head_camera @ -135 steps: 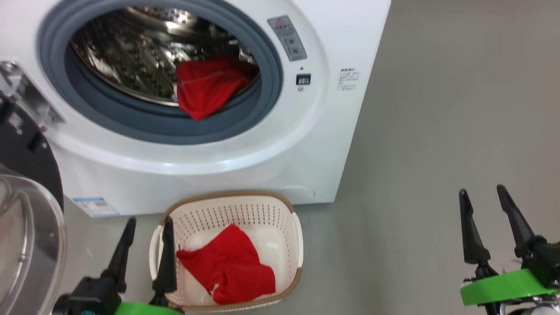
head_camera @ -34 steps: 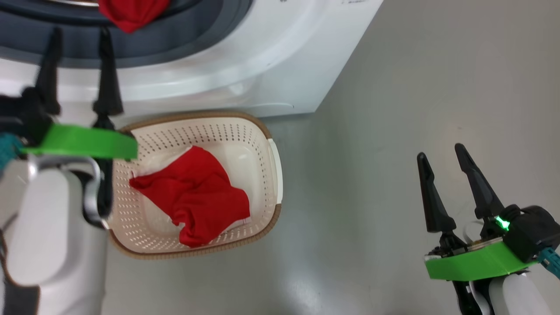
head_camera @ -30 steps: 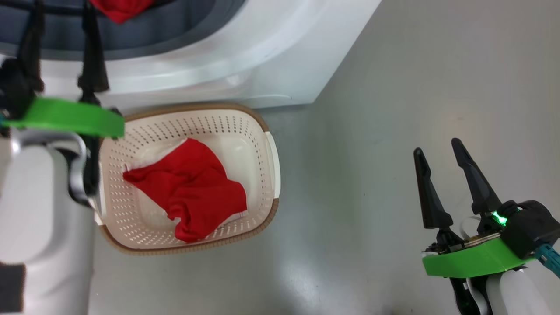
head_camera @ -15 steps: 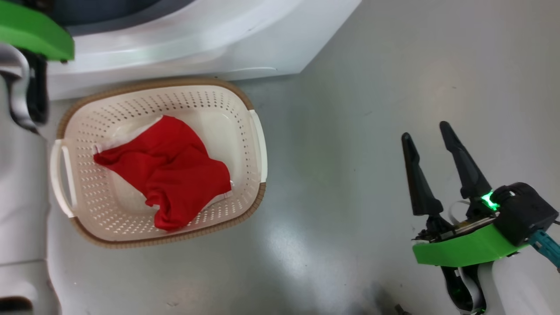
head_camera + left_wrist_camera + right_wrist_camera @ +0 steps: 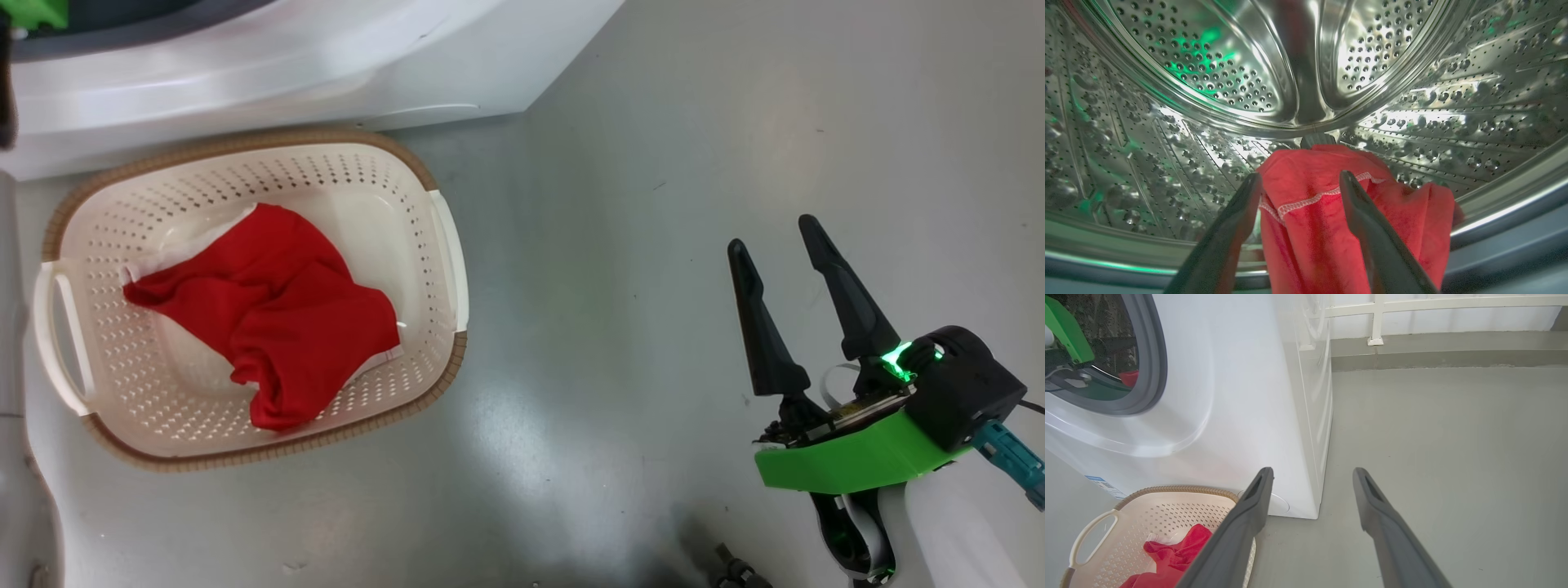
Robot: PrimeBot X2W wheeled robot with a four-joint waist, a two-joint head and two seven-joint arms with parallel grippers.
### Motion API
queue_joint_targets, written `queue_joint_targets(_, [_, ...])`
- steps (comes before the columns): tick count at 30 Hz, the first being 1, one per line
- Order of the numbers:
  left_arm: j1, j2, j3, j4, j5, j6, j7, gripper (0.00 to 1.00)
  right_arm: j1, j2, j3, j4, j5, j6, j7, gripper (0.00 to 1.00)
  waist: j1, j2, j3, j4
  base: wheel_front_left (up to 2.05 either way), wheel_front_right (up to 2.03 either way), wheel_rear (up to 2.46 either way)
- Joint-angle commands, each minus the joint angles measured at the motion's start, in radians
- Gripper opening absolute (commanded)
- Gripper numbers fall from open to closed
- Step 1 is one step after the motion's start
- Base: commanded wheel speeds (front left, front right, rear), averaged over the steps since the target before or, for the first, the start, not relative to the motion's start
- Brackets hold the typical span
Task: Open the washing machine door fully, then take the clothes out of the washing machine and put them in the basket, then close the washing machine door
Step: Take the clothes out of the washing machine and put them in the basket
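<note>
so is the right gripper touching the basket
Apart. The head view shows bare floor between the right gripper and the basket.

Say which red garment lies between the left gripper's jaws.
The garment in the drum, with the white-stitched hem, draped over the front lip; the left gripper has its open jaws either side of it. The other garment lies in the basket.

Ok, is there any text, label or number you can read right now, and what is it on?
Nothing can be read in these views.
Blue label sticker, low on the front of the washing machine: its print is too small and blurred to make out.
</note>
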Motion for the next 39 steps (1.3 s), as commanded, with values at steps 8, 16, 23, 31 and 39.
queue_joint_targets(8, [-0.075, 0.086, -0.013, 0.094, 0.031, 0.063, 0.141, 1.0, 0.0, -0.008, 0.049, -0.012, -0.004, 0.006, -0.006, 1.0, 0.0, -0.0001, 0.001, -0.034, 0.0, 0.0, 0.0])
queue_joint_targets(16, [-0.086, 0.106, -0.015, 0.157, 0.02, 0.067, 0.216, 1.0, 0.003, -0.008, 0.046, -0.007, -0.008, 0.006, -0.006, 1.0, 0.0, -0.0001, -0.007, -0.057, 0.0, 0.0, 0.0])
queue_joint_targets(23, [-0.087, 0.108, -0.018, 0.205, 0.002, 0.061, 0.276, 1.0, 0.01, -0.008, 0.049, -0.01, -0.007, 0.006, -0.006, 1.0, 0.0, -0.0001, -0.009, -0.067, 0.0, 0.0, 0.0])
queue_joint_targets(31, [-0.082, 0.109, -0.025, 0.228, -0.016, 0.042, 0.299, 0.0, 0.012, -0.008, 0.052, -0.01, -0.009, 0.006, -0.006, 1.0, 0.0, -0.0001, -0.009, -0.071, 0.0, 0.0, 0.0])
queue_joint_targets(39, [-0.086, 0.101, -0.036, 0.205, -0.032, 0.011, 0.246, 0.0, 0.009, -0.008, 0.05, -0.009, -0.012, 0.006, -0.006, 1.0, 0.0, -0.0001, -0.004, -0.065, 0.0, 0.0, 0.0])
